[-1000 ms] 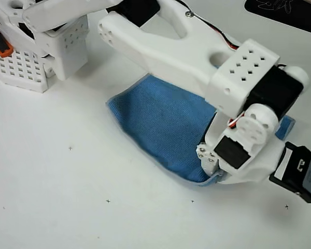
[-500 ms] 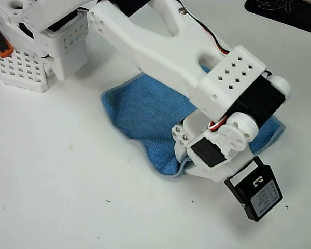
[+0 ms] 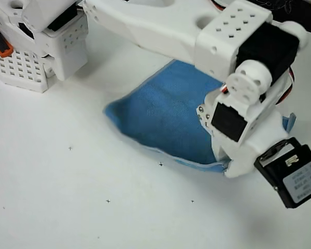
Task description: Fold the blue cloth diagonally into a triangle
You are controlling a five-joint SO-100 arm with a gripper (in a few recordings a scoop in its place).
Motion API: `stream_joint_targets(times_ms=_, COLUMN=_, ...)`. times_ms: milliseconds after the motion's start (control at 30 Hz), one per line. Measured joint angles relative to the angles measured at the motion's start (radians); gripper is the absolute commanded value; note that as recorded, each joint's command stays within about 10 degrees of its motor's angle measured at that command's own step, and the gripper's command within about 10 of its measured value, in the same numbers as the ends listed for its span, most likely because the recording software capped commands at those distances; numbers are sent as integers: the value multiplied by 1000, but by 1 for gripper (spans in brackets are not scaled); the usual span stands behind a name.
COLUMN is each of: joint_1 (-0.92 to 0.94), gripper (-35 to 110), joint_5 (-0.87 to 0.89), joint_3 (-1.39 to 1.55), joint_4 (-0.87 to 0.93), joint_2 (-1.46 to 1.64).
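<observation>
Overhead view. White table (image 3: pixel 67 207) carries faint small cross marks; a white perforated base block (image 3: pixel 26 67) sits at the upper left. The white arm (image 3: pixel 160 31) reaches from the upper left across to the right, and its wrist housing covers the right part of the work area.

The blue cloth (image 3: pixel 166 114) lies on the table near centre, under and left of the wrist. It is not flat: the visible part reads as a rough wedge with a rounded left corner, a pale stitched hem along the lower edge, and the lower right end drawn up toward the wrist. A small strip of blue shows to the right of the housing.

The gripper (image 3: pixel 229 165) sits low at the cloth's lower right edge. Its fingers are partly hidden under the wrist body, but the claw is shut, pinching the hem. The hem rising toward it shows the hold.

Risks, judged:
- Thin hem may slip out of the fingers mid-carry, dropping the corner short of the opposite one.
- Dragging instead of lifting may slide the whole cloth, giving a bunched, skewed fold.
- Two layers may be caught at once.
</observation>
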Motion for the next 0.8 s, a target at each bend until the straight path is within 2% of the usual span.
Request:
stream_joint_targets(times_ms=233, joint_1=-101, gripper=0, joint_5=71, joint_3=49, joint_4=0, joint_2=58)
stream_joint_targets(times_ms=500, joint_1=-164, gripper=0, joint_5=175, joint_3=307, joint_4=0, joint_2=141)
stream_joint_targets(times_ms=800, joint_1=-202, gripper=0, joint_5=209, joint_3=483, joint_4=0, joint_2=252)
